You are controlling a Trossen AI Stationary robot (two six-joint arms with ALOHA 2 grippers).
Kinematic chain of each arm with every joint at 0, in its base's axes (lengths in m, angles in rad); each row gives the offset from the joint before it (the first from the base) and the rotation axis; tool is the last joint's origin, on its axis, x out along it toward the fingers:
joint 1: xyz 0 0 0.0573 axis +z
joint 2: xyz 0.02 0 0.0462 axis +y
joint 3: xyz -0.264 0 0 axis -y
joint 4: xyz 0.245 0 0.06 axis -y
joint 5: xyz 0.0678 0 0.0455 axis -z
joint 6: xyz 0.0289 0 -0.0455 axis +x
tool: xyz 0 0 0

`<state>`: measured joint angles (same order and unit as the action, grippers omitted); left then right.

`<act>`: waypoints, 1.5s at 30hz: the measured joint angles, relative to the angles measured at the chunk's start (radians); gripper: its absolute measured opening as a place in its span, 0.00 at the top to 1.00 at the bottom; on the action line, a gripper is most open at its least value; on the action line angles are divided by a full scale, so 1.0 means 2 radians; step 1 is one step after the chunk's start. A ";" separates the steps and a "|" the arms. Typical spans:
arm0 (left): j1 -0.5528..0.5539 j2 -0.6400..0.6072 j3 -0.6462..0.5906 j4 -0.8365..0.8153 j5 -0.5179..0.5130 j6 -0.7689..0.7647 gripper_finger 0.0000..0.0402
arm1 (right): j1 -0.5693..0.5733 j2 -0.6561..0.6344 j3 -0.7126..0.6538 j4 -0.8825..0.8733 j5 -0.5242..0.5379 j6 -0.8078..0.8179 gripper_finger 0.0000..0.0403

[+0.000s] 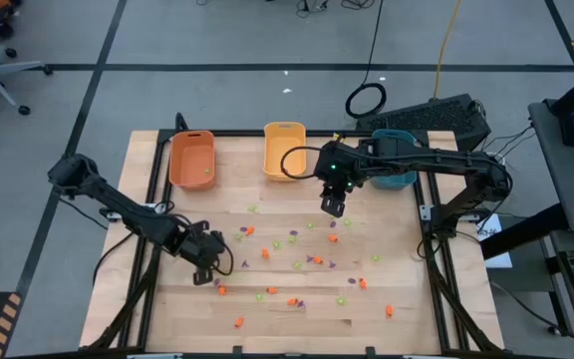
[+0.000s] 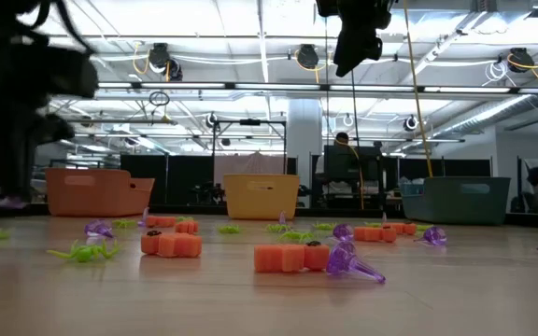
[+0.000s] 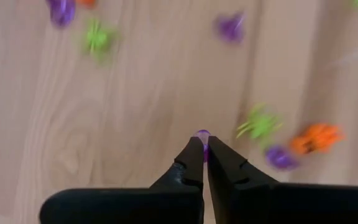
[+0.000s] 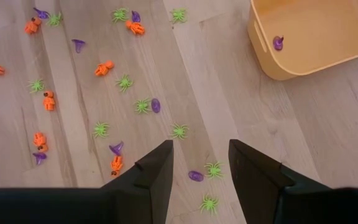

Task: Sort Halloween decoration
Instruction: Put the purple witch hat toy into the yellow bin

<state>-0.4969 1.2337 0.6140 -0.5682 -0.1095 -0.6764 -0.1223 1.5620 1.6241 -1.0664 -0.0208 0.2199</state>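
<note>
Small orange, green and purple Halloween decoration pieces (image 1: 297,264) lie scattered over the wooden table (image 1: 167,319). My left gripper (image 1: 207,271) is at the table's near left, pointing steeply down and shut on a purple piece (image 3: 202,134). My right gripper (image 1: 332,206) hangs open high above the table's middle, in front of the yellow bin (image 1: 284,150), with nothing between its fingers (image 4: 157,165). A purple piece (image 4: 278,42) lies in the yellow bin. My left gripper pinches a purple piece between its two fingertips; only a small purple bit (image 3: 202,132) shows past the tips. The fingers come from above, slanting steeply down. The piece sits a little above the wood.
Three bins stand along the far edge: orange (image 1: 191,160), yellow, and teal (image 1: 395,179), which is partly under my right arm. Green spiders (image 3: 258,124) and an orange piece (image 3: 316,138) lie close to my left gripper. Black frame rails (image 1: 152,189) run along the table's sides.
</note>
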 joint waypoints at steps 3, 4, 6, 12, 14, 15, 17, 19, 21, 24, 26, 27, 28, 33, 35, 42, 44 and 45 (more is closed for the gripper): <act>0.000 -0.004 0.026 0.000 -0.014 -0.013 0.99 | 0.000 0.000 0.000 0.000 -0.002 0.003 0.64; 0.000 -0.007 0.035 0.001 -0.024 -0.019 0.99 | 0.000 0.000 0.000 0.000 -0.003 0.006 0.64; 0.003 -0.013 0.052 0.004 -0.047 -0.026 0.99 | 0.000 0.000 0.000 0.001 -0.005 0.018 0.64; 0.028 -0.035 0.106 0.004 -0.127 -0.024 0.99 | 0.001 0.000 0.000 0.062 -0.061 0.026 0.64; 0.039 -0.044 0.122 0.005 -0.150 -0.021 0.99 | 0.001 0.000 0.000 0.085 -0.070 0.028 0.64; 0.044 -0.049 0.129 0.005 -0.161 -0.021 0.99 | 0.001 0.000 0.000 0.096 -0.070 0.030 0.64; 0.056 -0.059 0.143 0.008 -0.181 -0.020 0.99 | 0.001 0.000 0.000 0.122 -0.070 0.034 0.64; 0.067 -0.070 0.150 0.019 -0.188 -0.012 0.99 | 0.001 0.000 0.000 0.149 -0.071 0.037 0.64; 0.079 -0.081 0.153 0.038 -0.187 0.008 0.99 | 0.001 0.000 0.000 0.181 -0.084 0.038 0.64; 0.097 -0.097 0.158 0.081 -0.186 0.028 0.99 | 0.002 0.000 0.000 0.228 -0.096 0.043 0.64; 0.109 -0.105 0.161 0.116 -0.185 0.039 0.99 | 0.002 0.000 0.000 0.252 -0.096 0.049 0.64; 0.115 -0.109 0.162 0.133 -0.185 0.045 0.99 | 0.001 0.000 0.000 0.260 -0.096 0.054 0.64; 0.120 -0.112 0.162 0.149 -0.185 0.053 0.99 | 0.002 0.000 0.000 0.268 -0.096 0.056 0.64; 0.145 -0.128 0.162 0.243 -0.185 0.073 0.99 | 0.003 0.000 0.000 0.287 -0.096 0.060 0.64; 0.154 -0.133 0.162 0.276 -0.184 0.088 0.99 | 0.003 0.000 0.000 0.289 -0.096 0.060 0.64; 0.172 -0.138 0.162 0.405 -0.179 0.150 0.99 | 0.003 0.000 0.000 0.291 -0.095 0.055 0.64; 0.177 -0.138 0.162 0.426 -0.179 0.161 0.99 | 0.003 0.000 0.000 0.291 -0.095 0.053 0.64; 0.179 -0.138 0.162 0.431 -0.179 0.162 0.99 | 0.003 0.000 0.000 0.290 -0.095 0.052 0.64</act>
<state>-0.1391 0.9581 0.9390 0.2935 -0.4685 -0.3518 -0.1158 1.5620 1.6245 -0.4854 -0.2115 0.3230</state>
